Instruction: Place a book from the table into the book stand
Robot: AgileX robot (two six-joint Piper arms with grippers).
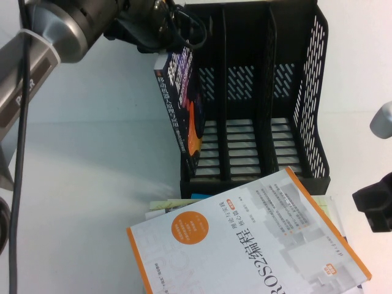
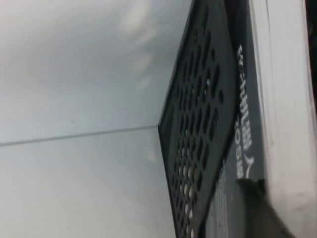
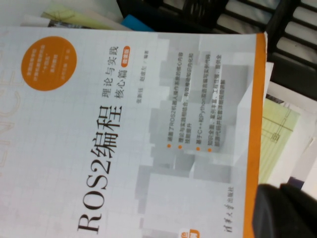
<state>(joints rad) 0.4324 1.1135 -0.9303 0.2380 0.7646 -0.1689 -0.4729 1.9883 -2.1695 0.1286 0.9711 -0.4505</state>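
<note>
A white counter [image 1: 92,184] holds a black three-slot stand [image 1: 257,92]. The left pincer [image 1: 156,27], at the stand's upper left corner, is clamped on the top edge of a dark navy book [image 1: 184,110], which hangs tilted at the stand's left edge. A white book [image 1: 251,245] lies in front, atop loose papers [image 1: 162,207]. The right pincer [image 1: 375,208] sits at the right edge; it is together.

Left arm link: I see a silver-grey metal tube with a pale band and dark lettering along its side.
Left arm cable: a thin black cable runs down beside it.
Left gripper [image 1: 160,27]: black housing with looped black wires.
Right gripper [image 1: 375,208]: black, blocky body at my screen's edge, with a rounded grey part above.
</note>
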